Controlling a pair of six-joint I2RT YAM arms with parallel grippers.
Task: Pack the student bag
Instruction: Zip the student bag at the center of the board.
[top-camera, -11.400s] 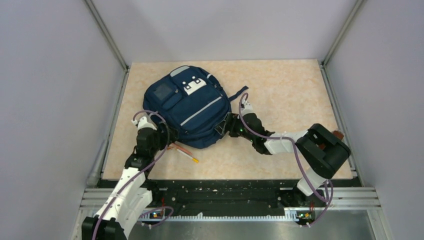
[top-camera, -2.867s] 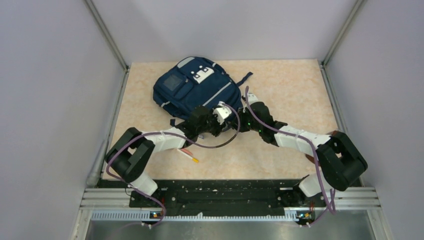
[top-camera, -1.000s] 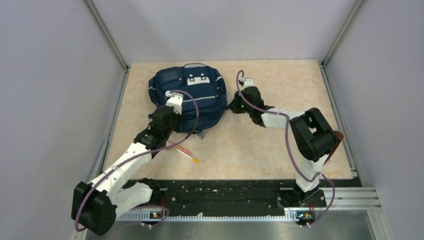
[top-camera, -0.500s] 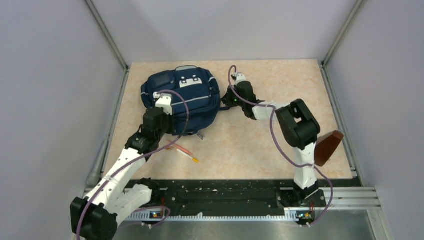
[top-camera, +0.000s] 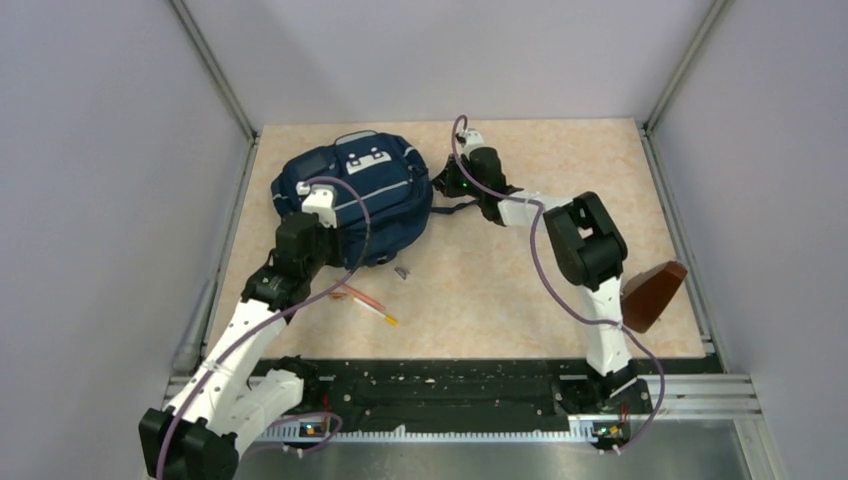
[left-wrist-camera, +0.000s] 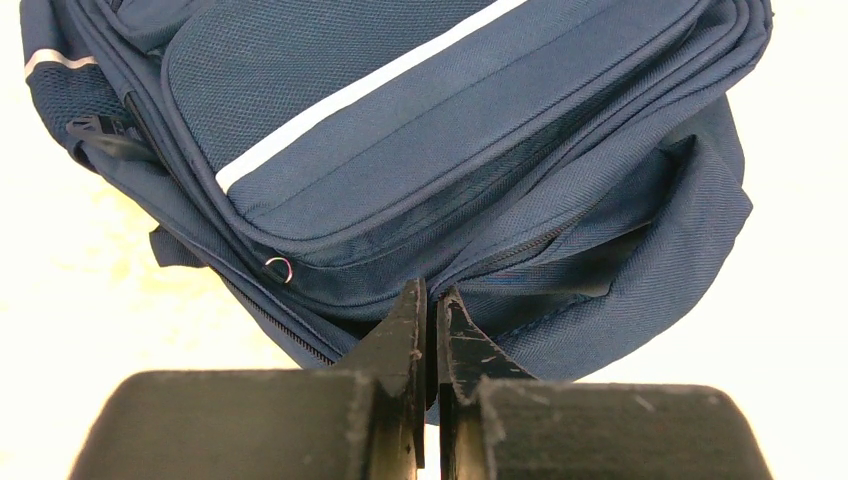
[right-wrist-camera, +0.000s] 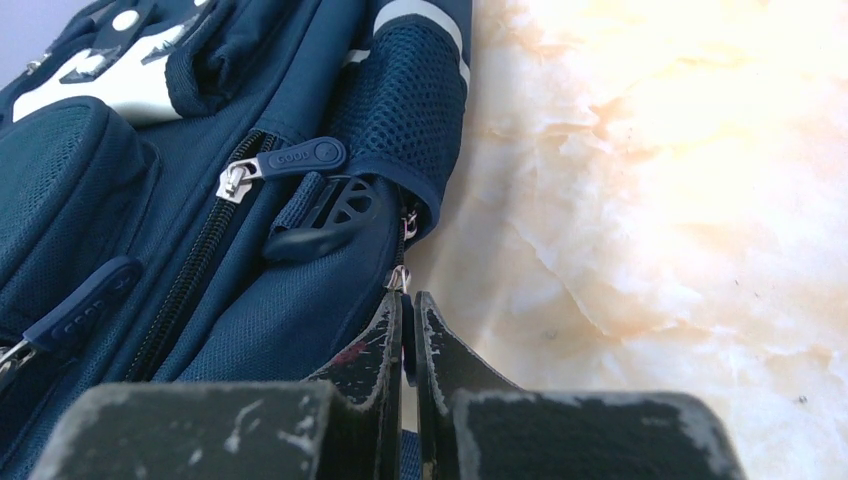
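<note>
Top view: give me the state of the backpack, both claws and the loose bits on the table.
Backpack: lying front up at the table's far left.
Left claw: shut, tips against the backpack's near edge.
Right claw: shut on a zipper pull at the backpack's side.
Pencil: lying loose on the table, outside the backpack.
Brown object: at the table's right edge, untouched.

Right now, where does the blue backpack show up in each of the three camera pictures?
Top external: the student bag lies left of centre, toward the far edge.
Left wrist: the bag fills the upper part.
Right wrist: the bag fills the left half.
Shared landmark: the beige marbled table under it.
</note>
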